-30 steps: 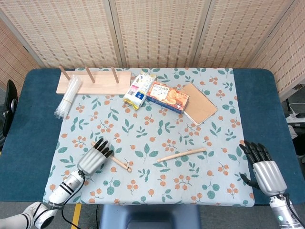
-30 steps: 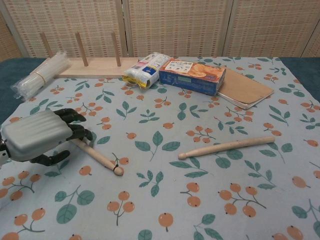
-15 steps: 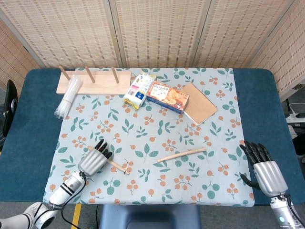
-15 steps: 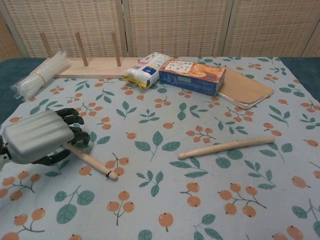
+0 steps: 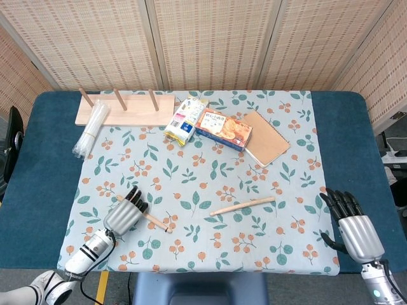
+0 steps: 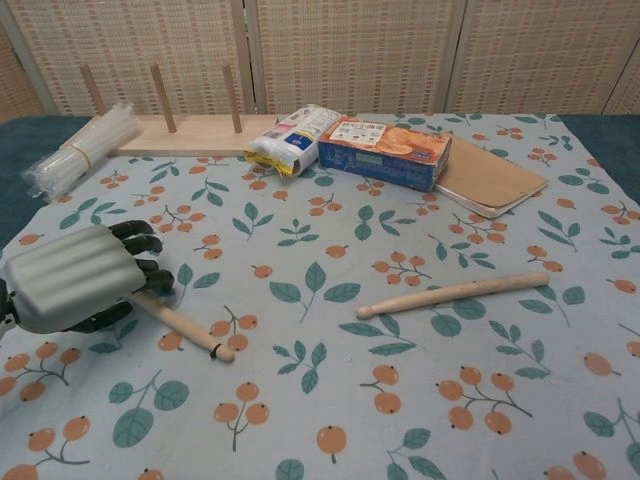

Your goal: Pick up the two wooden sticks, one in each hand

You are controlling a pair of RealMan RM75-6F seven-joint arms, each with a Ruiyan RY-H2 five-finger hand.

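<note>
Two pale wooden sticks lie on the flowered cloth. The left stick (image 5: 156,222) (image 6: 186,323) runs slantwise near the front left, and its far end passes under my left hand (image 5: 124,213) (image 6: 70,286). That hand's dark fingers curl over the stick with the thumb beneath, so it grips the stick low on the cloth. The right stick (image 5: 243,206) (image 6: 455,294) lies alone near the middle right. My right hand (image 5: 356,229) hovers over the blue table edge at the front right, fingers spread and holding nothing, well to the right of that stick. The chest view does not show it.
At the back stand a wooden peg rack (image 5: 137,115), a clear bag of straws (image 5: 91,130), a snack packet (image 5: 186,119), an orange box (image 5: 223,129) and a brown notebook (image 5: 267,138). The blue table (image 5: 44,159) shows beyond the cloth on both sides.
My left hand has drawn back toward the front left, and the left stick has slid along with it. The right hand and right stick stay put.
</note>
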